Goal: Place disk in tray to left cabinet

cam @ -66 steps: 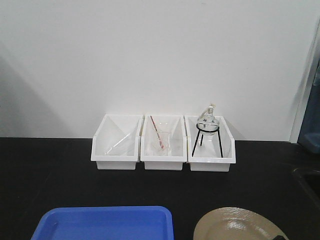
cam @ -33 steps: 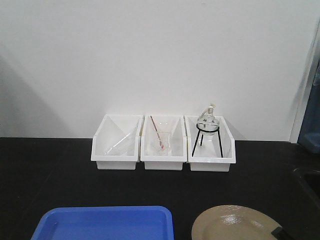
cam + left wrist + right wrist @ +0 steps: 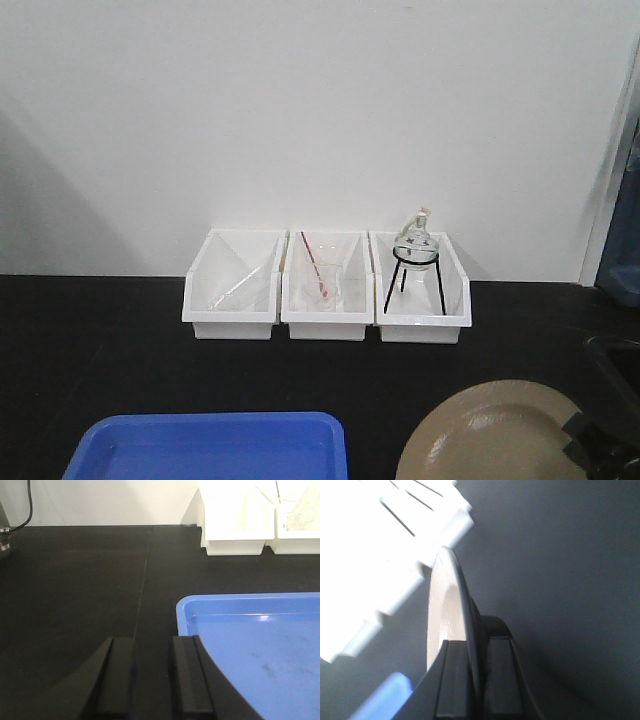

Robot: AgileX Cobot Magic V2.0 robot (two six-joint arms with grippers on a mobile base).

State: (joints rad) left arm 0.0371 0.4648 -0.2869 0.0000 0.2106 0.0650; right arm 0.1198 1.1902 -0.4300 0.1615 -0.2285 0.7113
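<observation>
— Where's the disk (image 3: pixel 500 435)?
— Near right, its rim pinched in the right pincer (image 3: pixel 477 677); the tray (image 3: pixel 210 445) lies near left.
— Left pincer (image 3: pixel 152 675)?
— Parted, empty, by the tray's left edge. White bins (image 3: pixel 325 285) stand far back on the worktop (image 3: pixel 100 340).

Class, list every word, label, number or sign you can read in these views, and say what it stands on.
None: no text shows on the tray, the disk, the bins or the wall.
</observation>
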